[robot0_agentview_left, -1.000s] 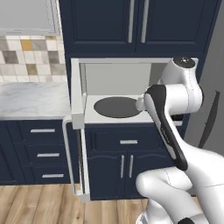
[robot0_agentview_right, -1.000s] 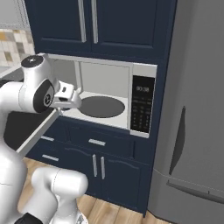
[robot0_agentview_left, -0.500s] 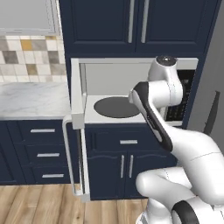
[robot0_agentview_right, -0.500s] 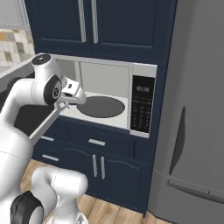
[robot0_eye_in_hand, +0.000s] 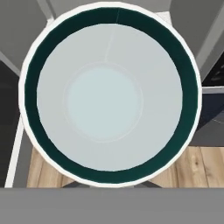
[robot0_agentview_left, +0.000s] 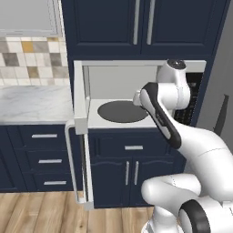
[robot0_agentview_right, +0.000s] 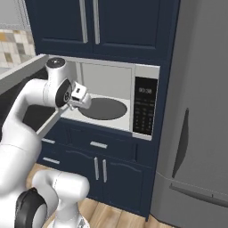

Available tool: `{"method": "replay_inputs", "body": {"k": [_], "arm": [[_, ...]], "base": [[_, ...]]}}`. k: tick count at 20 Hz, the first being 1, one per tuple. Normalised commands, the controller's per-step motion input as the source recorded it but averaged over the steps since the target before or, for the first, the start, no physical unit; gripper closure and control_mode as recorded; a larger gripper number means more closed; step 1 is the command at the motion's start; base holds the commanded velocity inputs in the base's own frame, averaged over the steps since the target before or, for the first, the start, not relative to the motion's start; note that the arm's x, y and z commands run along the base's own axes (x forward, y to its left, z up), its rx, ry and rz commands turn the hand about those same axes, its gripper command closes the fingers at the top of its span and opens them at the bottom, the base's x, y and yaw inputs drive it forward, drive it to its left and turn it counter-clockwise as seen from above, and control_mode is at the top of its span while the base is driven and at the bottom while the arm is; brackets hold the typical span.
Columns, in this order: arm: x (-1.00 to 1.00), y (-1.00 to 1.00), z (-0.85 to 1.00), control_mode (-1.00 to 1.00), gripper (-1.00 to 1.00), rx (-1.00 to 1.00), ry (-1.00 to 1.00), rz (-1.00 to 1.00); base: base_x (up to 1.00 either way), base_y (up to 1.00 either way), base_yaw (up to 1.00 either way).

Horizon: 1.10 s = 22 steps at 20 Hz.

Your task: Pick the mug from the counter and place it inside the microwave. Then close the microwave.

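Note:
The mug [robot0_eye_in_hand: 109, 94] is seen from straight above in the hand view: a white wall, a dark green rim and a pale inside. My gripper [robot0_agentview_right: 80, 97] is shut on the mug [robot0_agentview_right: 85, 103] and holds it in the air at the front left of the microwave [robot0_agentview_right: 144, 107] mouth. The microwave door [robot0_agentview_left: 79, 98] stands swung open to the left. The dark turntable [robot0_agentview_left: 122, 111] lies bare inside. In the left base view my forearm hides most of the hand. The marble counter [robot0_agentview_left: 32, 102] lies to the left.
Navy cabinets [robot0_agentview_left: 132, 27] hang above the microwave, and drawers [robot0_agentview_left: 45, 159] sit below the counter. A grey fridge [robot0_agentview_right: 200, 111] stands at the right. Wooden floor [robot0_eye_in_hand: 197, 168] shows beneath the mug in the hand view, with the cavity's left wall [robot0_agentview_left: 93, 82] close by.
The arm has shifted the mug only slightly at the front left of the microwave's mouth. The gripper has stayed shut.

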Motion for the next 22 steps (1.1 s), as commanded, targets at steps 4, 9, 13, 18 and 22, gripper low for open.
{"method": "replay_inputs", "body": {"k": [4,9,13,18,22], "arm": [[0.14,0.00,-0.24,-1.00,1.00,0.00,-0.01,0.00],[0.12,0.00,-0.41,-1.00,1.00,0.00,0.00,0.00],[0.22,0.00,-0.23,-1.00,1.00,0.00,-0.01,0.00],[0.47,0.00,-0.04,-1.00,1.00,0.00,0.00,0.00],[0.68,0.03,0.00,-1.00,1.00,-0.01,0.00,0.00]], "base": [[0.00,0.00,0.00],[0.00,0.00,0.00],[0.00,0.00,0.00],[0.00,0.00,0.00],[0.00,0.00,0.00]]}}
